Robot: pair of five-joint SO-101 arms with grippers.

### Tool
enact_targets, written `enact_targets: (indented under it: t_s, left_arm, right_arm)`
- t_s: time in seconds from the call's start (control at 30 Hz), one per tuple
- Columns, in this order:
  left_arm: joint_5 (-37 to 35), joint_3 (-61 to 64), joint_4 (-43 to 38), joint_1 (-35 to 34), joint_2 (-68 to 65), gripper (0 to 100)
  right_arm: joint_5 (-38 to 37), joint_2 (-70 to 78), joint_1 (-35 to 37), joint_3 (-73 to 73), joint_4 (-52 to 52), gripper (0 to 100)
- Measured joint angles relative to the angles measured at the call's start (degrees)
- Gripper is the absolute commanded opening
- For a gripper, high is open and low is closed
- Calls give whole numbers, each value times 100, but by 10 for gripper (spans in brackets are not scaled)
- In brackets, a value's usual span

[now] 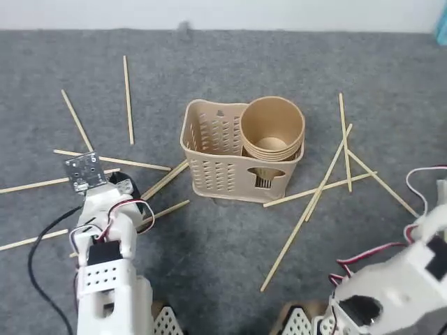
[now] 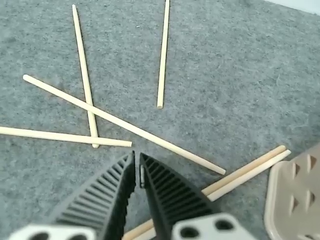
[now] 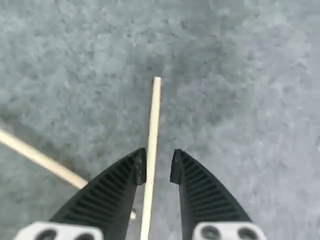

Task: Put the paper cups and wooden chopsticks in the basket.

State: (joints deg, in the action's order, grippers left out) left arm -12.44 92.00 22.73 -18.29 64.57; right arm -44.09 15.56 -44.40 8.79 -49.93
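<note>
A beige slotted basket [image 1: 223, 171] stands mid-table with stacked paper cups [image 1: 272, 125] inside its right part. Wooden chopsticks lie scattered on the grey carpet, several to the left [image 1: 112, 160] and several to the right [image 1: 328, 171]. My left gripper [image 2: 136, 157] is shut with nothing in it, low over the carpet. A pair of chopsticks [image 2: 245, 172] runs under its fingers, and a long one [image 2: 120, 122] lies just ahead. My right gripper [image 3: 157, 161] is open, its fingers astride a single chopstick [image 3: 155, 115], close to one finger.
The left arm [image 1: 105, 209] is at the lower left and the right arm [image 1: 412, 272] at the lower right. A basket corner [image 2: 295, 195] is near the left gripper. Another chopstick [image 3: 40, 157] lies beside the right gripper. A white wall borders the far edge.
</note>
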Motion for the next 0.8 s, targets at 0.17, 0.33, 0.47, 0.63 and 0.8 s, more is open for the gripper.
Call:
enact_targets:
  t_s: [0.17,0.33,0.47,0.63,0.8]
  left_arm:
    - [0,0,0,0,0,13]
    - [0,0,0,-9,0,13]
    - [0,0,0,-9,0,13]
    - [0,0,0,-9,0,13]
    - [0,0,0,-9,0,13]
  right_arm:
    - [9,615,158,-510,35,91]
    - [9,1160,237,-1020,53,91]
    - [9,1732,237,-1459,53,86]
    - [0,2136,237,-1890,35,7]
    - [0,2171,211,-2145,-220,8]
